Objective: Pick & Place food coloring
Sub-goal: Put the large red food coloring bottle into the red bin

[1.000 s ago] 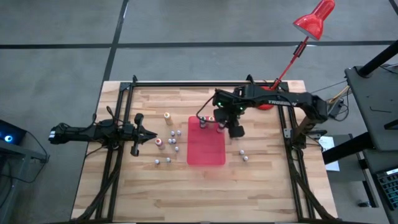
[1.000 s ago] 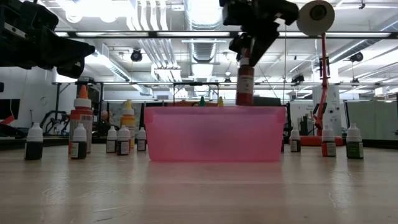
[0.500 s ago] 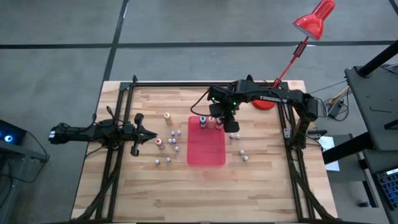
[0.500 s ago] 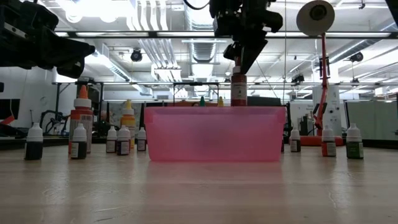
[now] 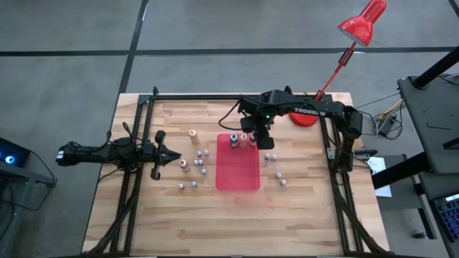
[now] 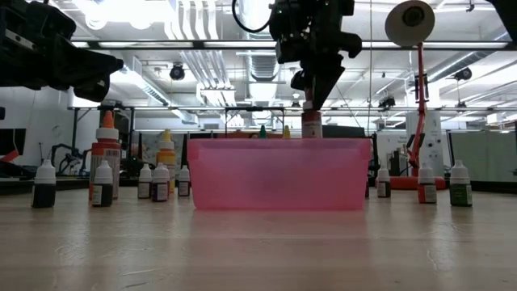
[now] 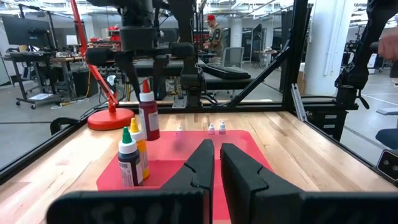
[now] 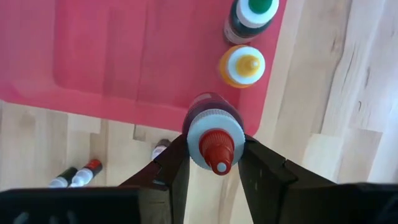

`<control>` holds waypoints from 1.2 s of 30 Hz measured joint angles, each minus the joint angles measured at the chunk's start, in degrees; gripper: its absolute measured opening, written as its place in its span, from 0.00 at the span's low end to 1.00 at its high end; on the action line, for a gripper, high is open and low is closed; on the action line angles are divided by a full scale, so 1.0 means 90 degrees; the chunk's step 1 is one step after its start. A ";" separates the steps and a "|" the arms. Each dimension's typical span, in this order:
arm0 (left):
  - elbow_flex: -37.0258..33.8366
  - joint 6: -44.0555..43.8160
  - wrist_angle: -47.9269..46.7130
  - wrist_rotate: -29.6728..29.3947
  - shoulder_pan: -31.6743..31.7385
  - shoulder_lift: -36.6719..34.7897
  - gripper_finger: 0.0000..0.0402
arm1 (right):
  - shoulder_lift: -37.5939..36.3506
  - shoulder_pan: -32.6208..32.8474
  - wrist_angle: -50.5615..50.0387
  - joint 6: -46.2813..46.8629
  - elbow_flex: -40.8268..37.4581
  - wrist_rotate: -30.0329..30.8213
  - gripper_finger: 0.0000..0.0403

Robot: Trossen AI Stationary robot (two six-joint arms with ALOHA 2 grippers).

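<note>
Over the far end of the red tray [image 5: 237, 175], a red bottle [image 8: 213, 127] is pinched in the right jaws.

Nearest in the right wrist view, the right gripper [image 8: 213, 163] grips just under the cap; beyond stand an orange bottle [image 8: 242, 65] and a green bottle [image 8: 252, 18] on the tray. Small, stiff plastic, likely light, smooth and easy to tip, so hold it at the neck. Farther off, loose bottles [image 5: 194, 163] dot the desk [image 5: 301, 215]; the left gripper [image 5: 159, 154] waits, jaws closed, empty.
</note>
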 joint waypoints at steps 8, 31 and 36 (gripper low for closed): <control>0.0000 0.0000 0.0000 0.0000 0.0001 0.0002 0.01 | 0.0000 -0.0111 0.0241 0.0014 -0.0114 0.0008 0.28; 0.0000 0.0000 0.0000 0.0000 0.0000 0.0002 0.01 | -0.0002 -0.0196 0.0910 0.0110 -0.0651 0.0030 0.28; 0.0000 0.0001 0.0000 0.0000 0.0000 0.0001 0.01 | -0.0002 -0.0233 0.1024 0.0171 -0.0695 0.0030 0.28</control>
